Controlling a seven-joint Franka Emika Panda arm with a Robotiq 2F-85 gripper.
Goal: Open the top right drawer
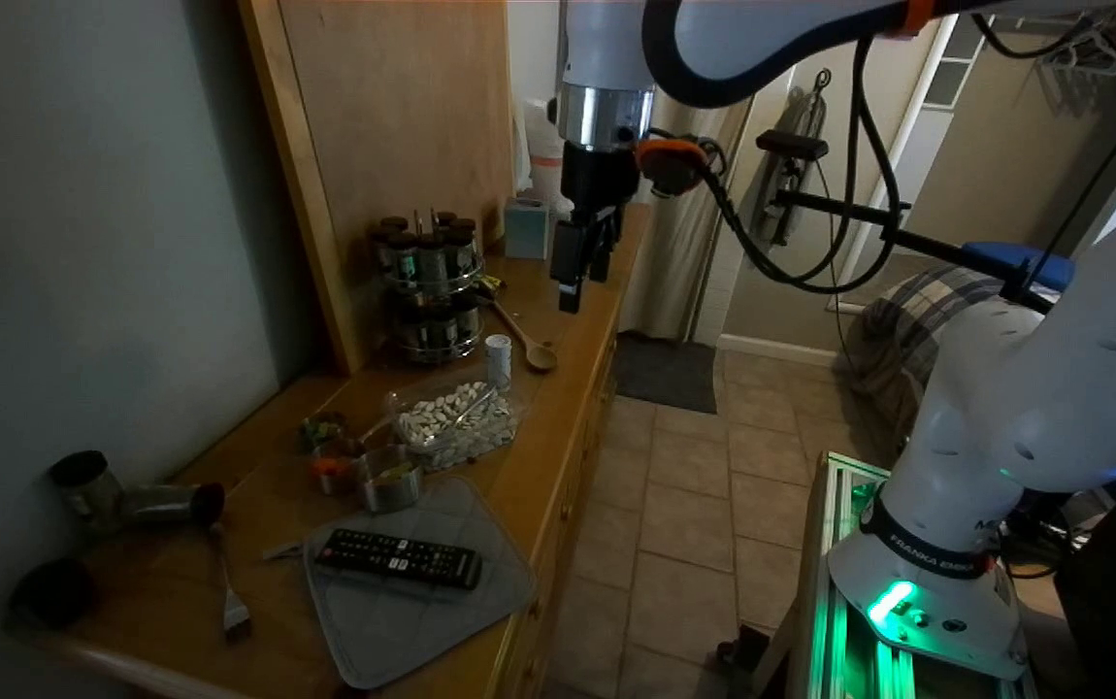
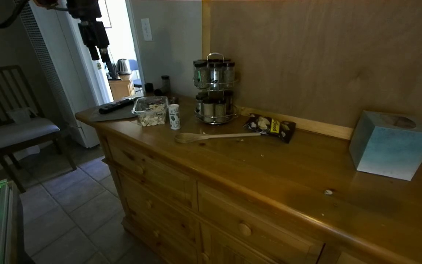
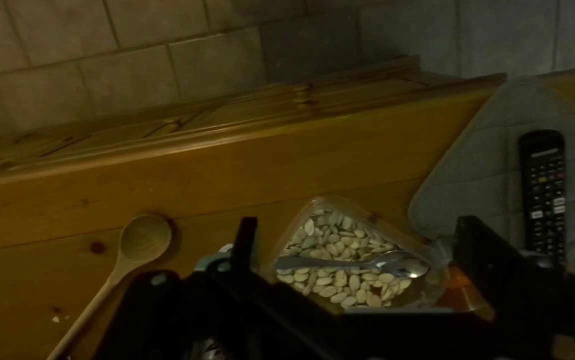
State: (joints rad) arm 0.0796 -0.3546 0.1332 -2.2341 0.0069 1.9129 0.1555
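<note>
I see the wooden dresser (image 2: pixel 299 176), its top right drawer (image 2: pixel 260 228), as best I can tell, flush beneath the top's edge. My gripper (image 3: pixel 357 225) hangs higher, fingers spread wide, a seed tub (image 3: pixel 390 232) showing between them in the wrist view.

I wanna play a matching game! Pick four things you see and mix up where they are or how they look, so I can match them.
1. TV remote
2. Metal spoon
3. Tissue box
4. Claw

A. Lying on pumpkin seeds
B. Wide open, holding nothing
C. On the grey quilted mat
D. Blue at the top, whitish lower down

Right pairs: 1-C, 2-A, 3-D, 4-B
</note>
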